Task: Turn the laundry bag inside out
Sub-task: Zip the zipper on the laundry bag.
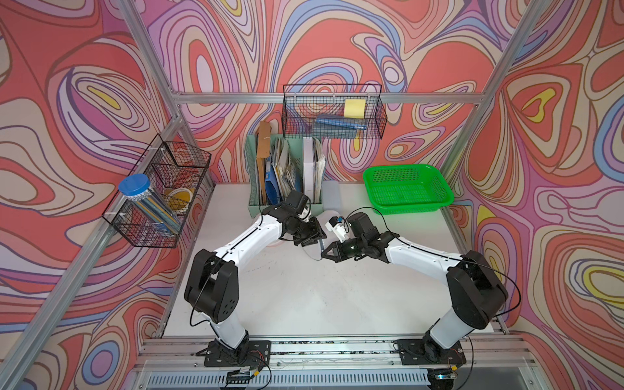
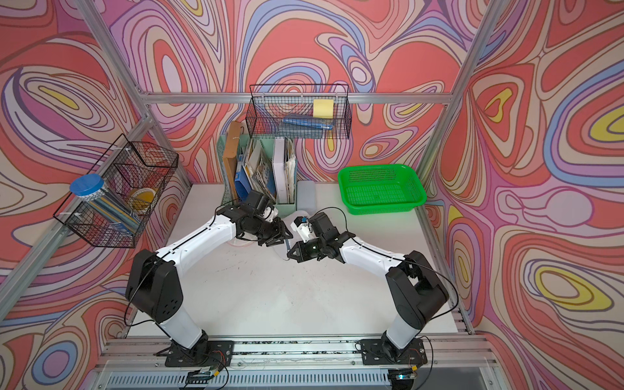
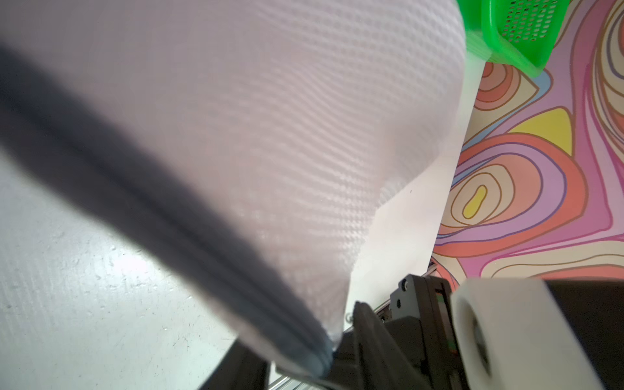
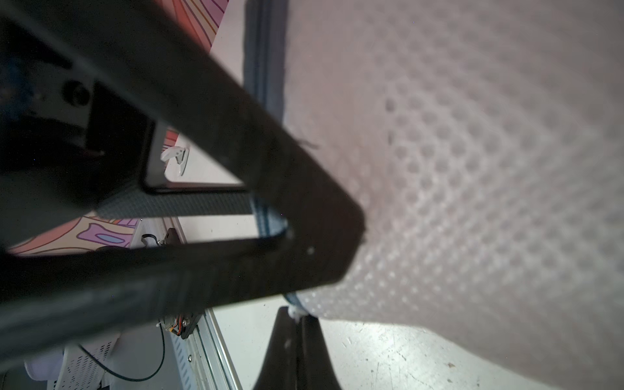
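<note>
The left hand (image 1: 316,239) is at the bag (image 3: 270,135) — fingers partly apart, closing. The mesh, held just above mid-tabletop (image 1: 304,297), looks light, soft, floppy. The right hand (image 1: 324,253) is clamped on the zipper hem (image 3: 152,202) — likely the firmest hold.

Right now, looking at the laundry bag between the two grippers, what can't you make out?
- The laundry bag: in both top views the arms cover most of it, so how far it is turned is unclear.
- The zipper: blurred, and cut off by the edge in both wrist views.
</note>
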Robot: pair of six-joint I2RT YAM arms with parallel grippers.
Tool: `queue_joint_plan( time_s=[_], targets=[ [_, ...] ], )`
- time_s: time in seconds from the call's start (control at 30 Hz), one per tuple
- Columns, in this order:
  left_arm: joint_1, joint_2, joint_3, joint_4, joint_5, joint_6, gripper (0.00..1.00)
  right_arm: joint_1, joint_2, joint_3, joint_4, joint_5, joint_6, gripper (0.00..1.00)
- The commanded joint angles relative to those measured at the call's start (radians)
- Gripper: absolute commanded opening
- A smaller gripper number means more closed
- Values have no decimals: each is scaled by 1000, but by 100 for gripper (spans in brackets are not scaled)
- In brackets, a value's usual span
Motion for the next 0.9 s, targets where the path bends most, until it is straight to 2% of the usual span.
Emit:
queue_joint_plan(
  time_s=[0.0,0.1,0.23,0.4,0.67,0.77,0.8,0.87],
  targets=[
    [-13,39,17,-74,-54,45,14,-5,9,25,-21,-25,13,0],
    [-11,34,36,-94,-84,51,0,-5,11,22,-31,-24,19,0],
    [29,34,51,-84,-33,16,0,-8,13,2,-27,-27,31,0],
    [133,37,64,-64,83,-50,0,-22,13,-48,-21,-38,32,0],
    [308,-5,-97,212,342,-265,0,-54,28,-152,-4,-47,7,0],
    [321,10,-114,202,369,-244,0,-59,31,-145,-24,-36,-22,0],
    [315,13,-109,182,367,-221,2,-59,33,-131,-34,-37,-25,0],
    [291,8,-101,132,335,-160,30,-58,31,-98,-40,-41,-20,0]
  ],
)
